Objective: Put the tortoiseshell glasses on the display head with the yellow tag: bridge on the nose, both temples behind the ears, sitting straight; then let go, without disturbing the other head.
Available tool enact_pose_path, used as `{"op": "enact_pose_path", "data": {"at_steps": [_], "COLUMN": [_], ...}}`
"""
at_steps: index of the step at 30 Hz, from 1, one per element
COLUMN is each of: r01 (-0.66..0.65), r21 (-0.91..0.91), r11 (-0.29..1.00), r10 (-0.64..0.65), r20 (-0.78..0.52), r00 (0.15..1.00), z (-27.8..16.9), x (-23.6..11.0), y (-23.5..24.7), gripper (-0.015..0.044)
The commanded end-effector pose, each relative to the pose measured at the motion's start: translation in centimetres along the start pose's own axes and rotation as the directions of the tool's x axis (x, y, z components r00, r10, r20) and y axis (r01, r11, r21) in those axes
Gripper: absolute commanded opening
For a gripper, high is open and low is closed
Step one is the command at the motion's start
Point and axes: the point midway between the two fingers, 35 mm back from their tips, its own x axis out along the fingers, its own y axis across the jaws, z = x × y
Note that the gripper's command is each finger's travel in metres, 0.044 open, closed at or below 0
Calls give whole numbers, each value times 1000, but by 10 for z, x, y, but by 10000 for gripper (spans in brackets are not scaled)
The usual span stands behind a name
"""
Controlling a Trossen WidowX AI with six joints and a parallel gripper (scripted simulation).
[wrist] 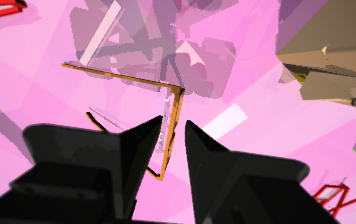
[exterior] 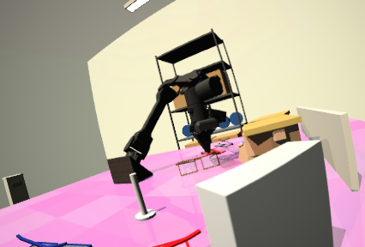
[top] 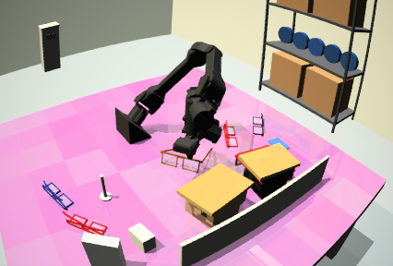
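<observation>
The tortoiseshell glasses (top: 169,153) (wrist: 178,102) stand on the table, temples spread. My gripper (wrist: 174,121) is partly open and points down at them. In the wrist view its fingertips are on either side of the front frame, with a gap to the right finger; no grip shows. The tan display head (top: 224,203) (exterior: 253,148) (wrist: 325,90) has a flat yellowish board on top and no glasses visible. A bit of yellow shows near it in the wrist view; whether it is the tag I cannot tell. The black head (top: 276,181), under a similar board, has red glasses (top: 239,159) at it.
Behind my gripper lie red glasses (top: 231,135), dark glasses (top: 258,126) and a blue card (top: 279,143). A long low wall (top: 261,208) runs beside the heads. A white post (top: 103,187) (exterior: 139,195), a white block (top: 140,235), and blue and red glasses are on the other side.
</observation>
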Motion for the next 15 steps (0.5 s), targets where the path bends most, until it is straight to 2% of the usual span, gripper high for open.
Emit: {"op": "enact_pose_path", "data": {"at_steps": [1, 15], "r01": [-4, -6], "r21": [5, 5], "r11": [1000, 1000], "r10": [4, 6], "r20": [4, 5], "r00": [1000, 1000], "z": [0, -1], "x": [7, 30], "y": [-1, -2], "gripper": [120, 120]}}
